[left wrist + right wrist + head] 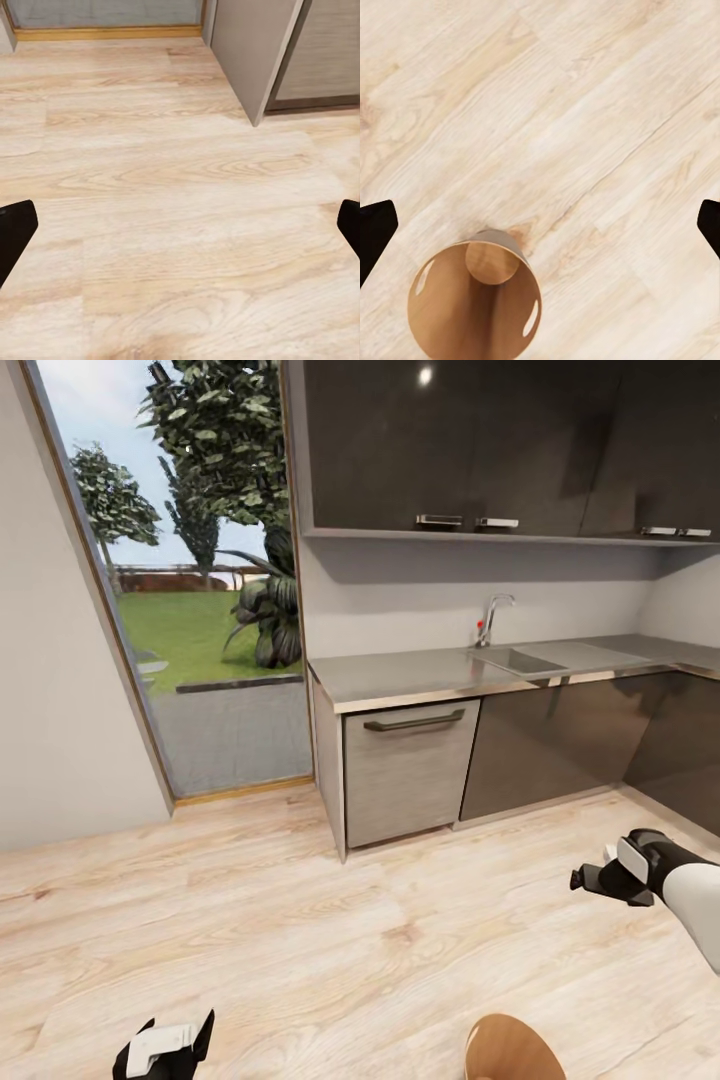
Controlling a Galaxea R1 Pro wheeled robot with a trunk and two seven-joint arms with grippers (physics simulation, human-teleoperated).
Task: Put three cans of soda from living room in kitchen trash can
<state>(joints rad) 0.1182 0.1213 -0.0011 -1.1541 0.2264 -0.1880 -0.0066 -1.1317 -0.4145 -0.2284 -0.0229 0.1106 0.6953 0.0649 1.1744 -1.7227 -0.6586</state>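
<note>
The robot stands in the kitchen, facing dark cabinets (560, 745), a steel tabletop (400, 675) with a sink (515, 658) and tap (490, 618), and a tall glass door (190, 610) onto a garden. The bin (472, 304) sits on the wood floor (300, 920); in the right wrist view it lies below and ahead of the right gripper (540, 225), off toward one jaw, its brown inside bare, with no can in it. In the head view its rim (510, 1050) peeks in at the lower edge. Both pairs of jaws are spread wide: the right fingertips (375, 229) stand far apart with nothing between them, and so do those of the left gripper (180, 225), which hangs over bare floor near the cabinet corner (255, 60). No soda can is in sight here, so I judge the cans are still to be fetched from the living room. The risks from here look like these: the base could clip the bin while turning away, since it sits so close in front and mostly below the head camera's view, and tip it; or the low-hanging right arm (690, 895) could brush the cabinets during a turn.
</note>
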